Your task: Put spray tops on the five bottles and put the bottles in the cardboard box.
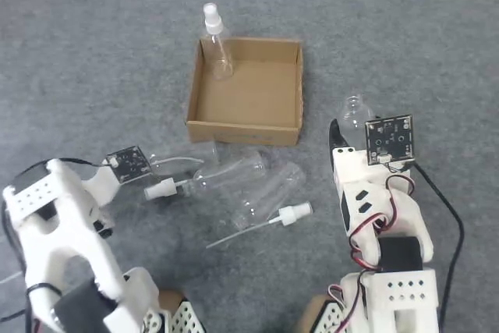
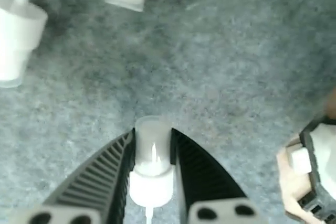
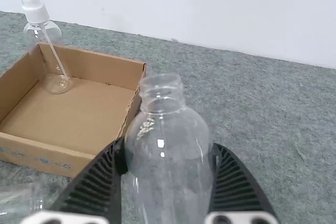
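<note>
Capping is in hand — the left gripper is clamped on a spray top at the near left, the right gripper grips an open, upright bottle just right of the cardboard box — so next, I judge, the top must meet that bottle's mouth squarely.

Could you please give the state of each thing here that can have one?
left gripper: shut on a spray top.
right gripper: shut on an open bottle, held upright.
cardboard box: open, one bottle inside.
bottle in the box: upright, capped.
loose spray top: lying flat, on no bottle.
</note>
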Motion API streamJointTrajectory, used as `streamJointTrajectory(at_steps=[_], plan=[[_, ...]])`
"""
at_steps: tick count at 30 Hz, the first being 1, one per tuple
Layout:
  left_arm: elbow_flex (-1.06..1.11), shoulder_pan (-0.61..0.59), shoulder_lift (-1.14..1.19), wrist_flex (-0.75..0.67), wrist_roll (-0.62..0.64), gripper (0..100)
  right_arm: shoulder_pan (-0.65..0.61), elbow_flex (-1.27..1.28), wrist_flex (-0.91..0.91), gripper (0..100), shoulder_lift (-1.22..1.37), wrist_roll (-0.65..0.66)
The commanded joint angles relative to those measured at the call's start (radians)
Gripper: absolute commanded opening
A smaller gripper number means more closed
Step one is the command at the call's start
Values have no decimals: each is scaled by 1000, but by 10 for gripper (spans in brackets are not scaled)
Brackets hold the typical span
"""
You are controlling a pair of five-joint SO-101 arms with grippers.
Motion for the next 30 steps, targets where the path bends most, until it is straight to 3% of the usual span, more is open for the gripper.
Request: streamJointTrajectory(at_steps=[1, 15, 20, 30], plan=[[-53, 25, -14, 18, 98, 12, -8, 12, -27, 55, -19, 15], [-179, 109, -14, 15, 483, 12, -8, 12, -27, 55, -19, 15], [-200, 104, -41, 15, 542, 11, -8, 14, -27, 55, -19, 14], [-197, 110, -356, 23, 623, 11, -8, 14, -27, 55, -19, 14]])
